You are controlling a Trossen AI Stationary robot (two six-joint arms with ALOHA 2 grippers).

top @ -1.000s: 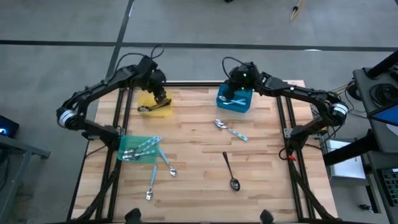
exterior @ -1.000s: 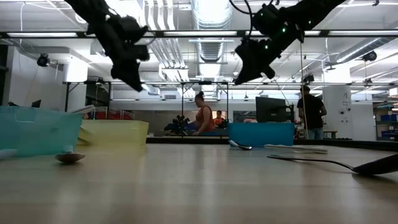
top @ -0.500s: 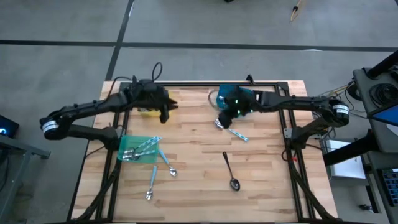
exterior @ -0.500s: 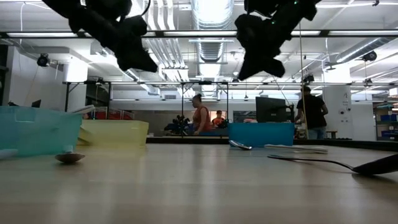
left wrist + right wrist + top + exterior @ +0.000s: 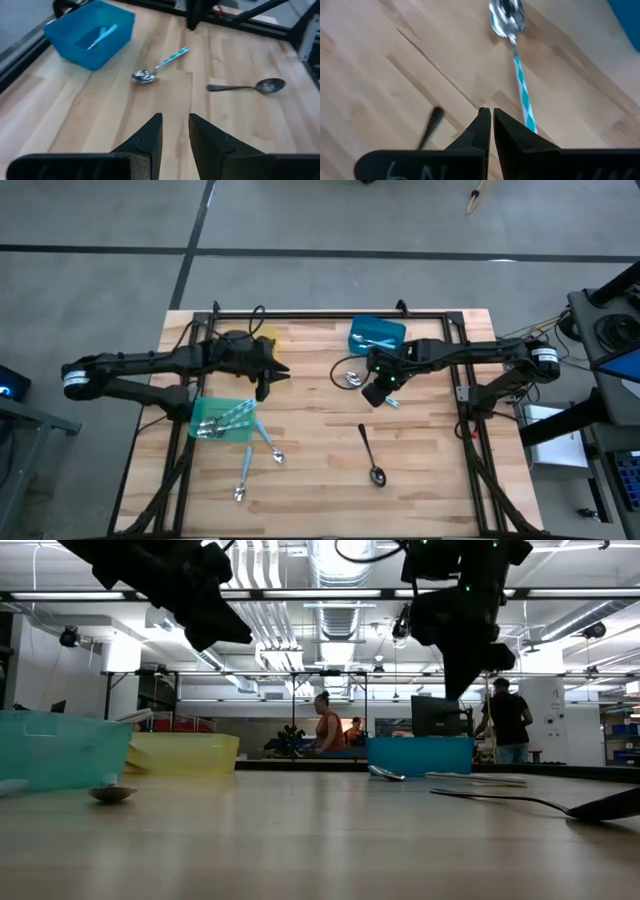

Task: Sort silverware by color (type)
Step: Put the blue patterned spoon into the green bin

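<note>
My left gripper (image 5: pixel 273 377) (image 5: pixel 175 131) hovers open, touching nothing, over bare wood between the yellow bin (image 5: pixel 264 340) and the green bin (image 5: pixel 200 430). My right gripper (image 5: pixel 376 394) (image 5: pixel 491 120) is shut and hangs above the striped blue-handled spoon (image 5: pixel 518 75) (image 5: pixel 353 379), which lies flat on the table near the blue bin (image 5: pixel 378 336). A dark spoon (image 5: pixel 370 455) (image 5: pixel 248 86) lies flat toward the near edge. Two more blue-handled spoons (image 5: pixel 270 442) (image 5: pixel 243 476) lie near the green bin, which holds several utensils. The blue bin holds a blue-handled piece (image 5: pixel 102 36).
Three bins stand on the wooden table: yellow at far left, blue at far centre, green at the left edge. The black frame rails (image 5: pixel 455 370) run along the table's sides. People stand in the room beyond the table in the low view (image 5: pixel 327 725).
My left gripper has left the yellow bin and moved toward the table's near edge, out over the wood. My right gripper has swung from above the blue bin toward the near edge and now hangs over the striped spoon. No utensil on the table has moved.
</note>
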